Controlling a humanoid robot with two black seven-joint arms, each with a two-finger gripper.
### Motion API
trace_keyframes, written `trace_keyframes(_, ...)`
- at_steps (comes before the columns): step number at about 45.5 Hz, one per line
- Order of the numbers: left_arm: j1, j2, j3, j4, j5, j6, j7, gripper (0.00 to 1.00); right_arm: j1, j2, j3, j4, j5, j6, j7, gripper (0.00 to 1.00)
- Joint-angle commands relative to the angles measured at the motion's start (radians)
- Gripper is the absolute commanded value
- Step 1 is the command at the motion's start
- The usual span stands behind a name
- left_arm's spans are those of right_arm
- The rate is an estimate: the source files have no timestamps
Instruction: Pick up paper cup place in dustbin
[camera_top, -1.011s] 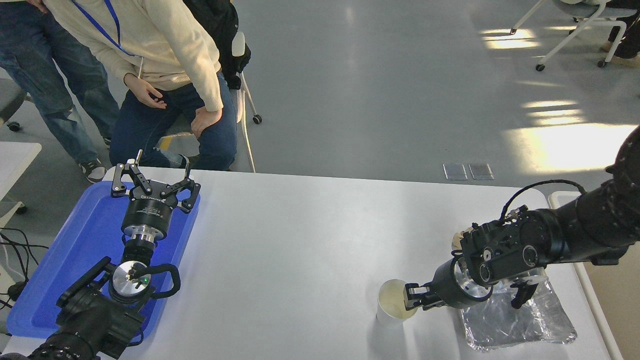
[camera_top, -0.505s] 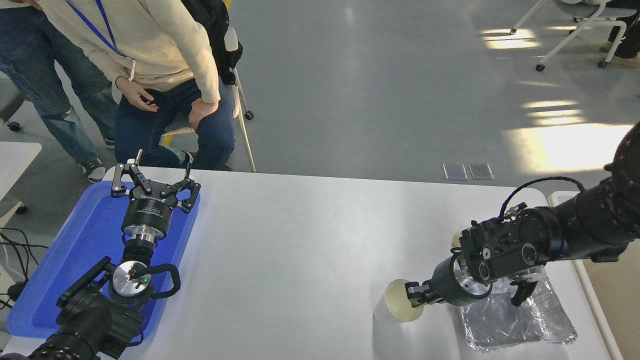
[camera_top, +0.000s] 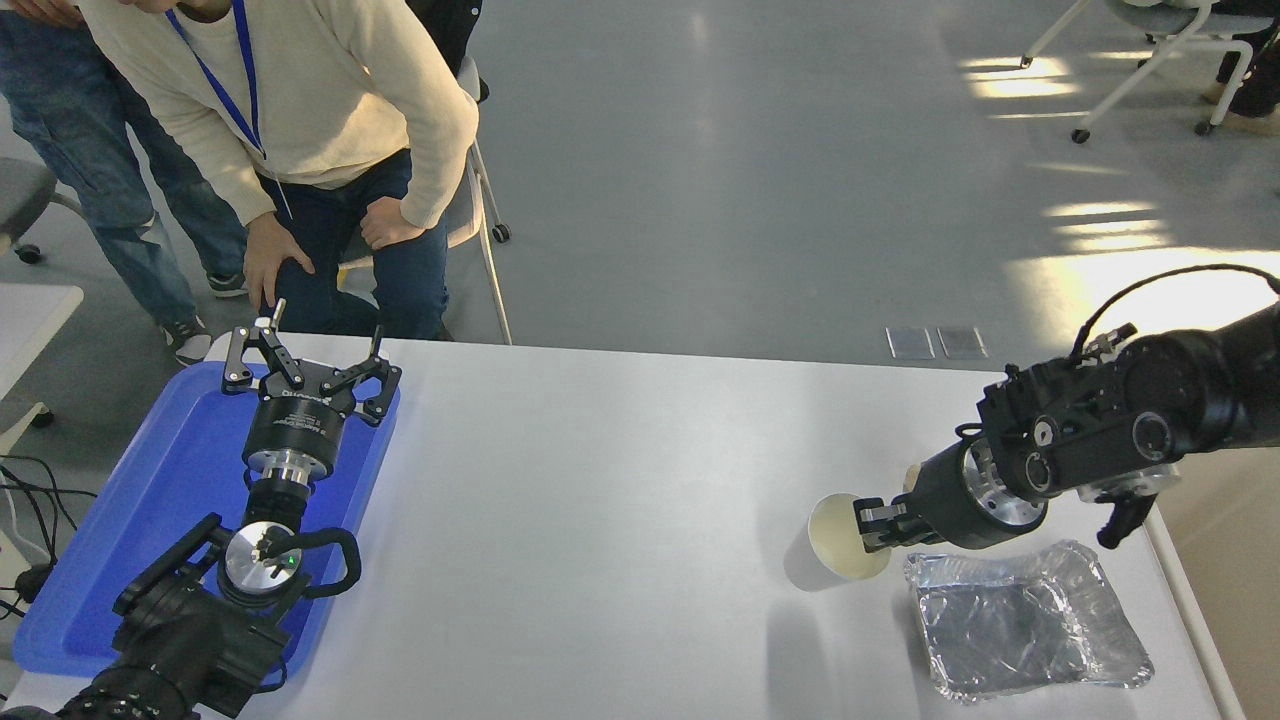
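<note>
No readable text anywhere. Left gripper (camera_top: 305, 362), over blue tray (camera_top: 120, 520) at table's left edge: pale lettering on black body, too small and blurred to read. Paper cup (camera_top: 840, 545), near table's right edge: plain, no print. Foil tray (camera_top: 1020, 620), near right corner: unmarked.

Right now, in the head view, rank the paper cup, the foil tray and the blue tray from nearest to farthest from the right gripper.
1. Paper cup: held at its rim by the right gripper, tilted, at the gripper's left.
2. Foil tray: on the table just below and right of the gripper, not touching it.
3. Blue tray: far across the table at its left edge, under the parked left gripper.
</note>
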Motion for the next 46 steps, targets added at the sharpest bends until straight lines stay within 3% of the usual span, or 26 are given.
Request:
trace_keyframes(1,0.001,0.0,0.0,0.0,0.001,0.0,0.0,1.0,0.205,-0.049,-0.075,0.067,0.008,0.105,0.008,0.0)
trace_keyframes(28,0.001,0.0,0.0,0.0,0.001,0.0,0.0,1.0,0.66,-0.085,-0.199,0.112,0.011,0.42,0.008,0.0)
trace_keyframes(46,0.001,0.0,0.0,0.0,0.001,0.0,0.0,1.0,0.681,-0.085,-0.207,0.131,0.011,0.44,0.009,0.0)
